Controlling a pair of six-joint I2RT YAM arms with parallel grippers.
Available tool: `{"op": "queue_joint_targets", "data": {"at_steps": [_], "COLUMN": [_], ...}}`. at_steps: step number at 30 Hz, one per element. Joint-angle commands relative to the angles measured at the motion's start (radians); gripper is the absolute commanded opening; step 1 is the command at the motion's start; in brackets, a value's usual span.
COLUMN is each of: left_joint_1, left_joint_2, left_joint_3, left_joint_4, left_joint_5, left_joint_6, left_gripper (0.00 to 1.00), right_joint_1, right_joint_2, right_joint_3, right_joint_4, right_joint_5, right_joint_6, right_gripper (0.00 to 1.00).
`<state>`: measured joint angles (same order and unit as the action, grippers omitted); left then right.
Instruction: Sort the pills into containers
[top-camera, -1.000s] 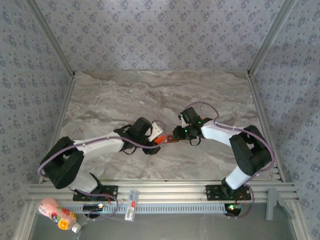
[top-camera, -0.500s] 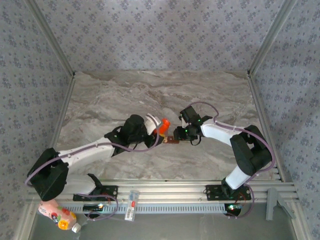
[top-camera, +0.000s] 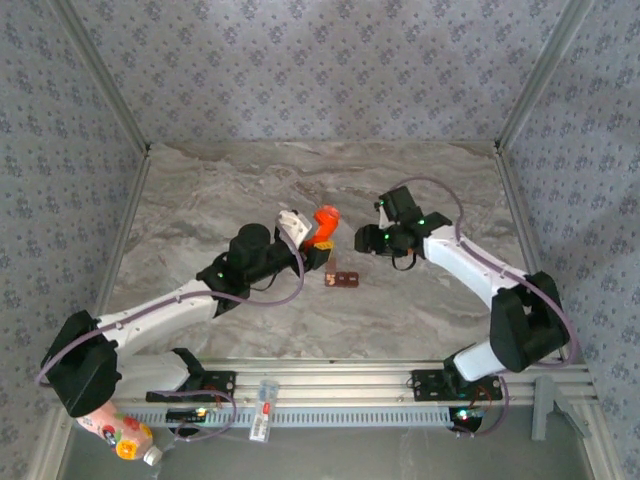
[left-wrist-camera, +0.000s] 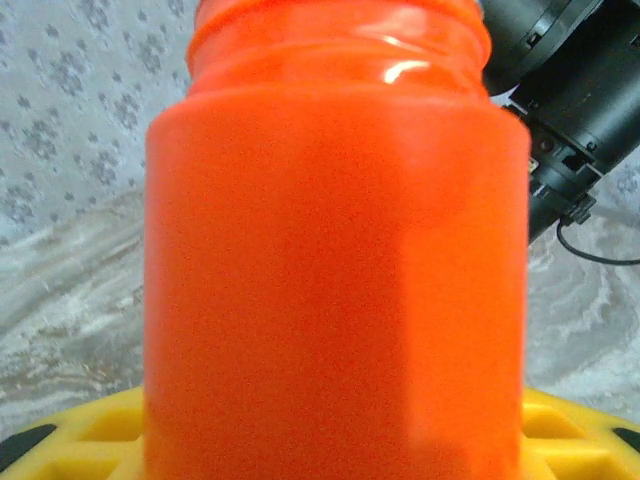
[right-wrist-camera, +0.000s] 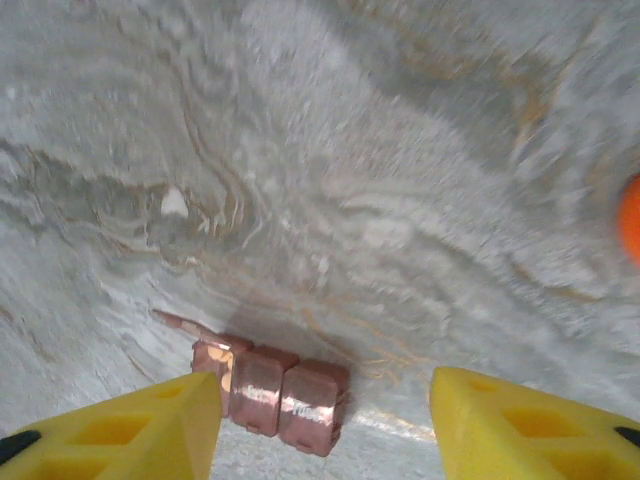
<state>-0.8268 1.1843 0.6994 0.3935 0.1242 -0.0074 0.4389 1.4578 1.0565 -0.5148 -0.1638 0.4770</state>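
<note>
The containers (top-camera: 341, 280) are a small reddish-brown strip lying flat on the marble table (top-camera: 220, 190); in the right wrist view the containers (right-wrist-camera: 275, 390) have the lid of the left-hand compartment standing up. My right gripper (top-camera: 362, 240) hangs above and to the right of the strip. Seen from the right wrist, the right gripper (right-wrist-camera: 322, 385) is open with nothing between its yellow fingers (right-wrist-camera: 130, 430). My left gripper (top-camera: 312, 250) is shut on the bright orange bottle (top-camera: 324, 222), held upright off the table. The bottle (left-wrist-camera: 335, 250) looms close between the left gripper (left-wrist-camera: 335, 440) jaws. The pills are hidden.
A pink bottle (top-camera: 112, 425) and a small white tube (top-camera: 263, 408) lie on the rail in front of the arm bases. Metal frame posts (top-camera: 530, 90) and patterned walls close in the table on three sides.
The left arm has carried the orange bottle up and away from the near edge. My right gripper has opened and drawn back up and to the right, off the containers strip.
</note>
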Motion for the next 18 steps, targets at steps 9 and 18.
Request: {"op": "queue_joint_targets", "data": {"at_steps": [9, 18], "left_joint_1": [-0.001, -0.001], "left_joint_2": [-0.029, -0.002], "left_joint_3": [0.182, 0.227], "left_joint_4": [0.144, 0.164], "left_joint_5": [0.003, 0.049], "left_joint_6": [0.056, 0.033], "left_gripper": [0.00, 0.00], "right_joint_1": [-0.175, -0.219], "right_joint_2": [0.147, 0.325], "right_joint_3": [0.200, 0.256], "right_joint_4": [-0.229, -0.256], "right_joint_5": [0.133, 0.198], "right_joint_6": [-0.178, -0.229], "right_gripper": [0.79, 0.80]}}
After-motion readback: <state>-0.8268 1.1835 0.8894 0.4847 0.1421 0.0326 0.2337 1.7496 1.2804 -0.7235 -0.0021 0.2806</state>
